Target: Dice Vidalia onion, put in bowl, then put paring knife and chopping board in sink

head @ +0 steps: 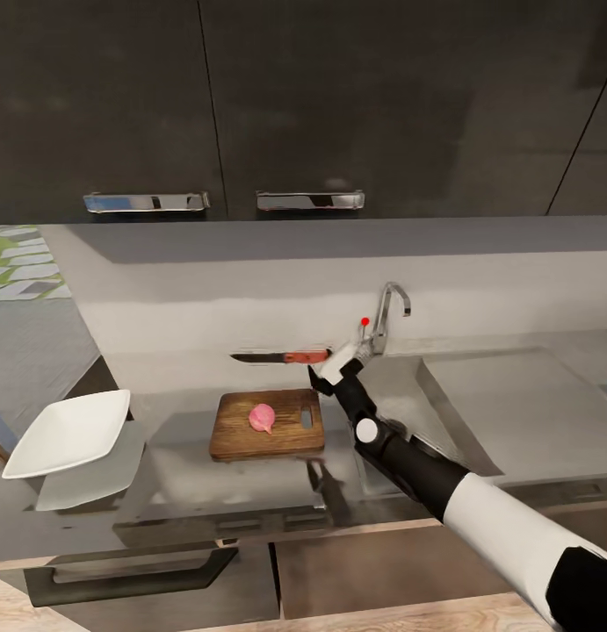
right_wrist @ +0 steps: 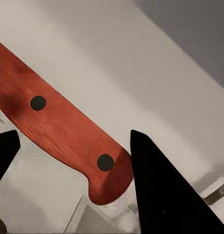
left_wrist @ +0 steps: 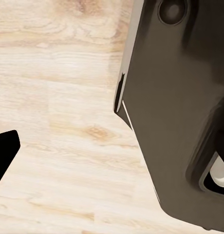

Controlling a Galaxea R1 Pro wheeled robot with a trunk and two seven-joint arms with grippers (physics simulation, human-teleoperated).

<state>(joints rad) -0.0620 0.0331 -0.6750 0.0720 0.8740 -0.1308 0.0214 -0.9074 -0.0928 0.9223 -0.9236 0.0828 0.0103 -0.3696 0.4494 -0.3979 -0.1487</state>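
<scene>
With the small pink-red Vidalia onion (head: 262, 418) lying on the brown wooden chopping board (head: 268, 425), the right gripper (head: 320, 369), jaws clamped on the red-handled paring knife (head: 280, 357), holds it above the board's far edge, so dicing seems next: lowering the blade onto the onion.

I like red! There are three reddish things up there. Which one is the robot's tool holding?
The paring knife, by its long red handle in the right tool. The pink Vidalia onion lies untouched on the chopping board, and the tiny red tap knob sits by the tap.

My head camera looks down and forward over the surface (head: 250, 491). My right wrist camera sits very close on the paring knife (head: 281, 357) handle, which both share. My left wrist camera faces the floor (left_wrist: 58, 97).
</scene>
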